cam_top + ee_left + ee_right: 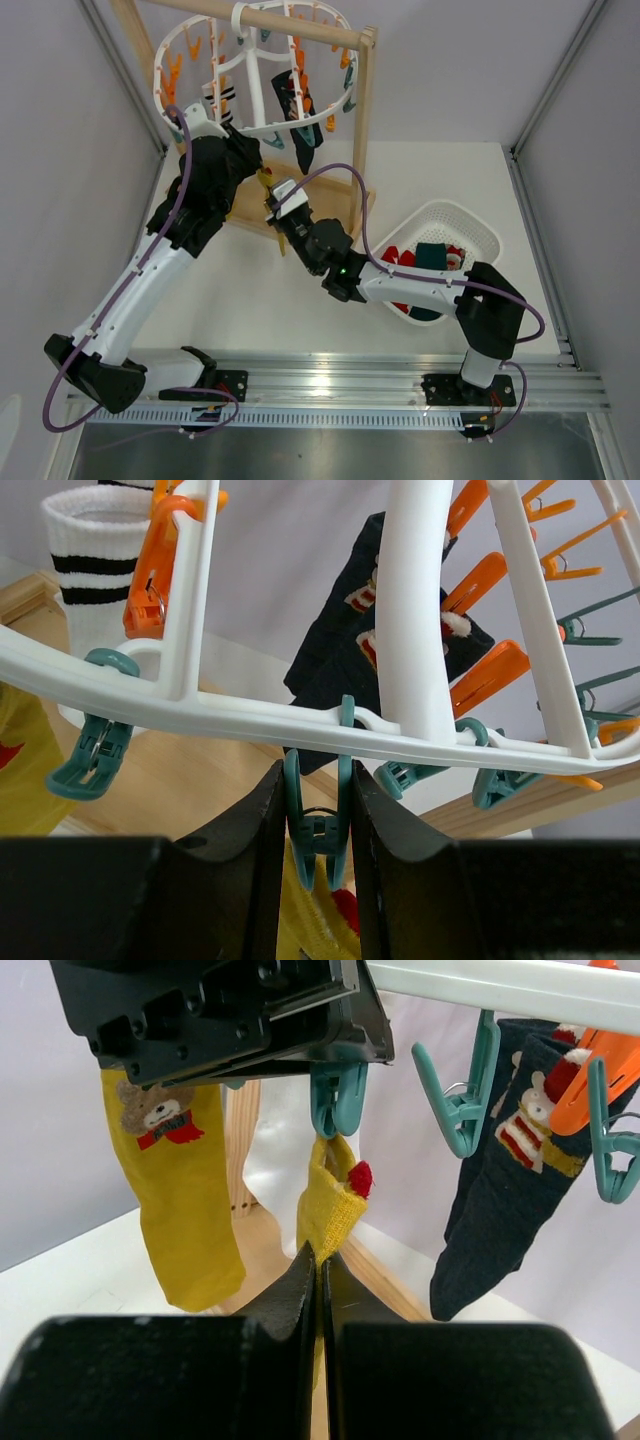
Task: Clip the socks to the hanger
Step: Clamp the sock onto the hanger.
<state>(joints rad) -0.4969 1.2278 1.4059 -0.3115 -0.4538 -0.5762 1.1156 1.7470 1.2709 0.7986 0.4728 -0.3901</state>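
The white hanger [168, 60] hangs from a wooden rack, and its ring [200, 715] crosses the left wrist view. My left gripper [317, 815] is shut on a teal peg [318, 825] under the ring and squeezes its handles. The peg's tips [338, 1100] are spread around the top edge of a yellow sock [335, 1205]. My right gripper [320, 1260] is shut on that sock from below. Another yellow sock [180, 1190] with a bear, a navy sock [500, 1200] and a white black-striped sock [95, 570] hang from other pegs.
The wooden rack's post [365, 110] stands just right of the hanger, its base rail [400, 1280] below the socks. A white perforated basket [470, 225] at the right holds red and teal socks [432, 255]. Orange and teal pegs [490, 675] dangle close by.
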